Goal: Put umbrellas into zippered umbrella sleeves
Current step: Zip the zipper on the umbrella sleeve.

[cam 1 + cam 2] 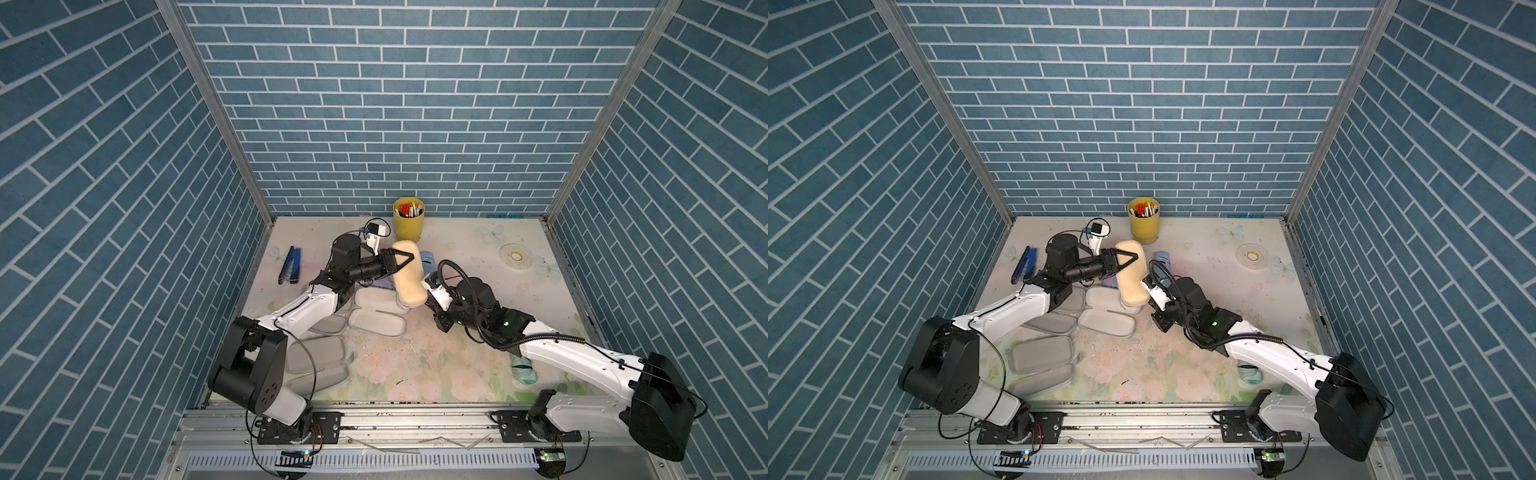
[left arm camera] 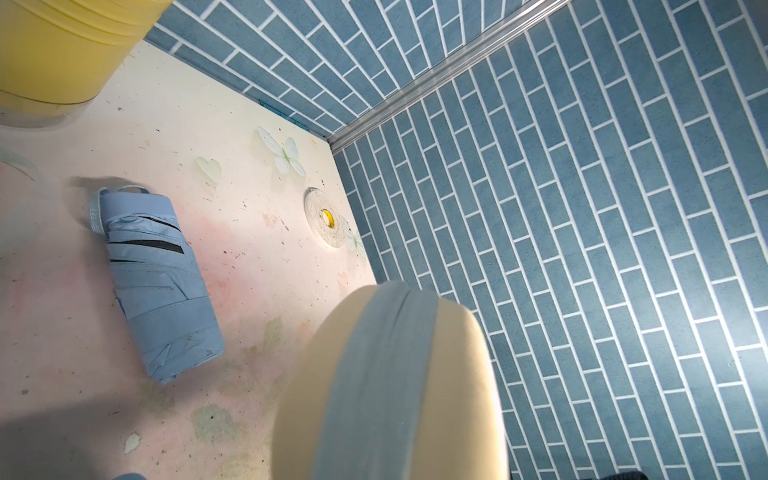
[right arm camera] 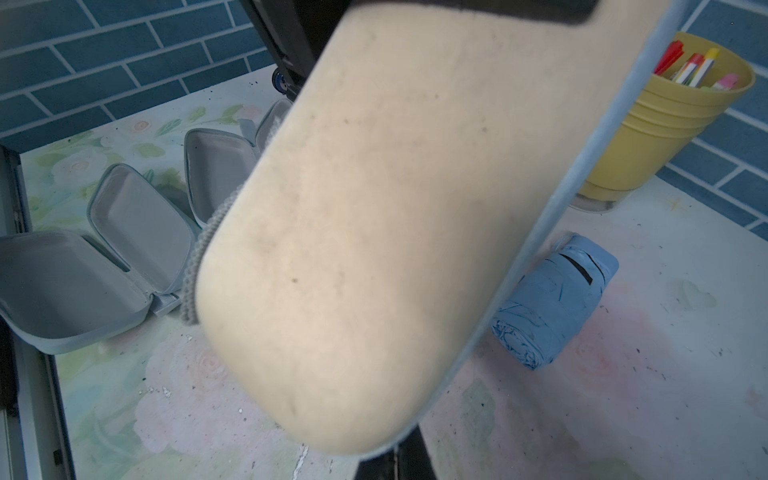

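Observation:
My left gripper point(image 1: 404, 260) is shut on a tan zippered umbrella sleeve point(image 1: 409, 276), holding it closed and tilted above the table; its grey-blue zip band point(image 2: 382, 374) shows low in the middle of the left wrist view. My right gripper point(image 3: 399, 459) is shut, its dark fingertips together at the sleeve's lower end point(image 3: 374, 270). A light blue umbrella point(image 2: 153, 282) lies just behind the sleeve in a top view point(image 1: 427, 259). A bit of lilac umbrella point(image 1: 384, 284) shows under the left arm. A mint green umbrella point(image 1: 524, 372) lies under the right arm. Open grey-lined sleeves point(image 1: 376, 325) point(image 1: 316, 353) lie front left.
A yellow pen cup point(image 1: 408, 220) stands at the back wall. A dark blue stapler point(image 1: 291, 266) lies at the left, and a tape roll point(image 1: 516, 257) at the back right. Blue brick walls close three sides. More open sleeves point(image 3: 137, 220) show beside the held one.

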Controlling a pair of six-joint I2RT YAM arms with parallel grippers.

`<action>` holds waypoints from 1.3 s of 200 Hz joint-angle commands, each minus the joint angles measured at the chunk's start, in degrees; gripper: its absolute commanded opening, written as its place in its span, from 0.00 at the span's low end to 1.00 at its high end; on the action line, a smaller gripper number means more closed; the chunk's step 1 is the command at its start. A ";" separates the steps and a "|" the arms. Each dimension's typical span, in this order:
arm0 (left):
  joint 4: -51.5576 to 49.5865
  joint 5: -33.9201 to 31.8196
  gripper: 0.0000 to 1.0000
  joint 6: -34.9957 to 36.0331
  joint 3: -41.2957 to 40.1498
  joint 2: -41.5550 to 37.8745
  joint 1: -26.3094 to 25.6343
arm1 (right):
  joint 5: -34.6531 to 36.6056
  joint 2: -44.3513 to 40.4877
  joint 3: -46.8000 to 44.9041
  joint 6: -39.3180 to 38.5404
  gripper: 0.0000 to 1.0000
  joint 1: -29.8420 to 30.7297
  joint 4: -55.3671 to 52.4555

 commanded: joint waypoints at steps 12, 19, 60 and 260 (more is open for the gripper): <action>7.19 -8.69 0.06 -2.20 -0.34 -1.49 2.46 | 0.94 -0.47 0.27 -4.39 0.00 4.49 -1.88; 7.54 -10.06 0.05 -1.99 -0.38 -1.49 2.40 | 0.96 0.05 0.43 -3.80 0.00 5.24 -1.31; 10.09 -15.42 0.02 -2.71 -1.10 -0.59 1.74 | 1.42 5.30 3.14 0.38 0.00 9.24 3.88; 1.31 -24.24 0.09 -0.24 4.57 8.00 -6.62 | -9.54 -0.34 5.46 18.02 0.53 -0.41 -5.58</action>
